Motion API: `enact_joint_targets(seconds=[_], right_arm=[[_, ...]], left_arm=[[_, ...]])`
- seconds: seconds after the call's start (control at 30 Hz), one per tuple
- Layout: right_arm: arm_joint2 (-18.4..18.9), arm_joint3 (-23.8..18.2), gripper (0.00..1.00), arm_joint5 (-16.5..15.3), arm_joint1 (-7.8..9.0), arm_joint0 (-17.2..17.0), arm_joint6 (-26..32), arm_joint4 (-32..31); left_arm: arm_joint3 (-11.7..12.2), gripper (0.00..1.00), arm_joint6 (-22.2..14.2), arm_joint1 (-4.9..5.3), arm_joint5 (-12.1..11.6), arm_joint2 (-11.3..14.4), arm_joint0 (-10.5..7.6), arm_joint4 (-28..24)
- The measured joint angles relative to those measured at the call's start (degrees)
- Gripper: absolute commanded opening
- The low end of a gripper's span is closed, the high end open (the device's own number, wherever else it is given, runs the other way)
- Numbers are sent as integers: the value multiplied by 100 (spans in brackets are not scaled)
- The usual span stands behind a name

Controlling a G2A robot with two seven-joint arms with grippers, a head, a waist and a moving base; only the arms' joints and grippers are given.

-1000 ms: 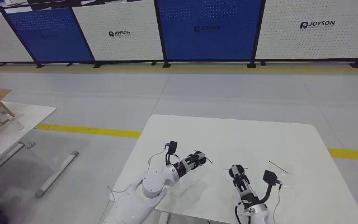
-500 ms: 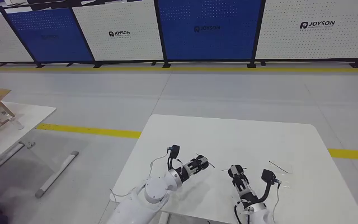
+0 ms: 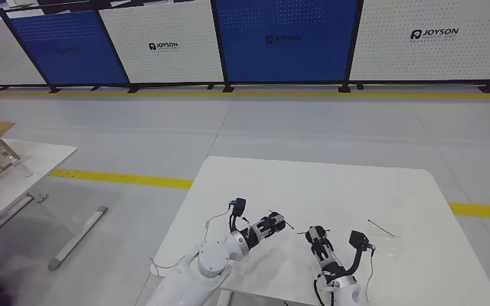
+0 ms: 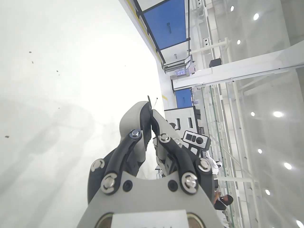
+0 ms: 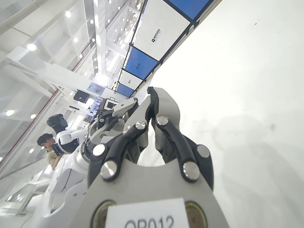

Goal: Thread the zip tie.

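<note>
My left gripper (image 3: 276,222) hovers over the white table (image 3: 321,180) near its front edge, shut on a thin black zip tie (image 4: 149,100) whose end sticks out past the fingertips. Close to its right, my right gripper (image 3: 312,232) is shut on a black zip tie piece (image 5: 152,94). A thin strand of it crosses the fingers in the top view. The two grippers sit roughly at right angles with a small gap between them. In the right wrist view the left gripper (image 5: 123,107) shows just beyond my right gripper (image 5: 152,96). I cannot tell whether both hold the same tie.
A spare black zip tie (image 3: 380,227) lies on the table to the right, with a clear flat piece (image 3: 390,246) beside it. The table's front edge runs beneath both arms. Bare tabletop stretches toward the far edge.
The left arm shifted slightly right and then held still. The right gripper has slid a little left, closing the gap to the left gripper. Both stayed shut.
</note>
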Motion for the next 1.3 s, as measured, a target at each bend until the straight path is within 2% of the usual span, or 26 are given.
enact_joint_targets(seconds=[0.2, 0.33, 0.7, 0.97, 1.3], right_arm=[[69, 19, 0, 18, -12, -7, -120, 19], [137, 94, 0, -158, -48, -41, -331, 86], [121, 114, 0, -160, -58, -31, -247, 68], [38, 235, 0, -180, -160, 157, -82, 214], [38, 240, 0, -179, -161, 161, -83, 216]], left_arm=[[0, 0, 0, 0, 0, 0, 0, 0], [0, 0, 0, 0, 0, 0, 0, 0], [0, 0, 0, 0, 0, 0, 0, 0], [0, 0, 0, 0, 0, 0, 0, 0], [0, 0, 4, 0, 0, 1, 0, 1]])
